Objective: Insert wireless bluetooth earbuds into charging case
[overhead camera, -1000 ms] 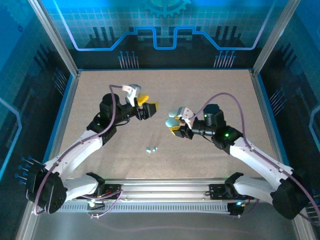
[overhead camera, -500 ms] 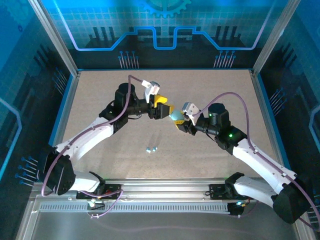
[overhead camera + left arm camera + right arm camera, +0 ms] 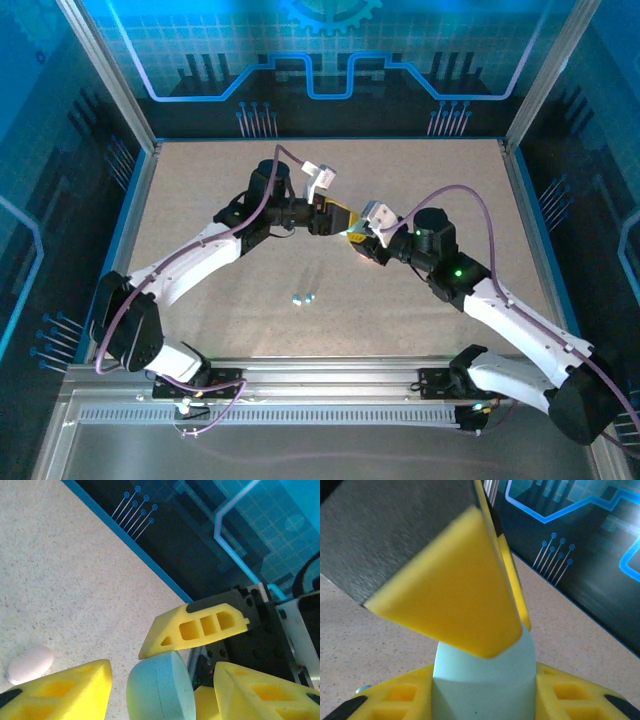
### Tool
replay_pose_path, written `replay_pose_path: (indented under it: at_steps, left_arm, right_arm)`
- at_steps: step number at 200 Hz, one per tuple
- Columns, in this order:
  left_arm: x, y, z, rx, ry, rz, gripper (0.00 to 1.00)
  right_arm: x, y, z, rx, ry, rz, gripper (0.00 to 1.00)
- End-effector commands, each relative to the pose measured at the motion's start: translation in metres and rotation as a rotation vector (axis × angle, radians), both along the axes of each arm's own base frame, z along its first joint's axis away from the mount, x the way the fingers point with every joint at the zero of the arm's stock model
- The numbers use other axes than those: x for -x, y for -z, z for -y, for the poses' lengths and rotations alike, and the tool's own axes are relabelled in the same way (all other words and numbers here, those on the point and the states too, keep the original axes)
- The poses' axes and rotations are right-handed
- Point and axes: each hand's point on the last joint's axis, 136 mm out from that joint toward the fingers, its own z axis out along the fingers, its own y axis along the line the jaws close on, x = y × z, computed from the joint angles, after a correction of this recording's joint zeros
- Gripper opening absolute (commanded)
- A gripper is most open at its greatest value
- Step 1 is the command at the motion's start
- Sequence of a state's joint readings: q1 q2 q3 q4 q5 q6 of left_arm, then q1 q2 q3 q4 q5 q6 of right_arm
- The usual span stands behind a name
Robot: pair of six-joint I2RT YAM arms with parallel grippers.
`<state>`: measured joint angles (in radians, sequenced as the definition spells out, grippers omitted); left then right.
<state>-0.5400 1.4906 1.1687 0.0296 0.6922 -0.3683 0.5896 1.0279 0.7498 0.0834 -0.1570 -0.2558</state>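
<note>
From above I saw both arms reaching in so that their tips met over the middle of the surface. The right pincer was clamped on a pale teal case. In its wrist camera the case sat pinched between the two yellow fingers, held up off the surface. The left pincer stood partly parted around the same case. In the left wrist camera the case lay between its fingers with a sliver of gap on each side. In the right wrist camera one left finger overlapped the case's upper end, but I could not tell whether it pressed on it. Two small light blue earbuds lay side by side on the surface, nearer the arm bases and well apart from both pincers. A pale pink oval thing lay on the surface under the right pincer
</note>
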Motion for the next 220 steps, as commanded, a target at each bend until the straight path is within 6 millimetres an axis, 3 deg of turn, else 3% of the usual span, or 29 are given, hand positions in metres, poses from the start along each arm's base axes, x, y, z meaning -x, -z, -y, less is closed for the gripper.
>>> replay_pose_path:
  at_steps: [1, 67, 82, 127, 170, 220]
  left_arm:
    - [0.003, -0.005, 0.004, -0.001, 0.020, -0.035, 0.48]
    - [0.002, -0.012, 0.005, 0.002, 0.003, -0.038, 0.23]
    - [-0.002, -0.015, 0.002, -0.002, -0.033, -0.037, 0.19]
    - [-0.004, -0.037, -0.003, 0.105, -0.107, -0.064, 0.16]
    - [-0.004, -0.035, -0.006, 0.123, -0.138, -0.105, 0.15]
    - [-0.006, -0.033, -0.004, 0.139, -0.139, -0.130, 0.15]
  right_arm:
    - [-0.009, -0.018, 0.003, -0.011, 0.057, 0.103, 0.41]
    - [-0.005, -0.021, -0.005, 0.017, 0.043, 0.163, 0.45]
    - [-0.005, -0.020, -0.003, 0.027, 0.055, 0.169, 0.49]
    - [-0.006, -0.014, 0.011, -0.038, 0.070, 0.175, 0.66]
    - [-0.008, -0.031, 0.022, -0.131, 0.103, 0.259, 0.65]
    - [-0.010, -0.053, 0.021, -0.169, 0.097, 0.329, 0.62]
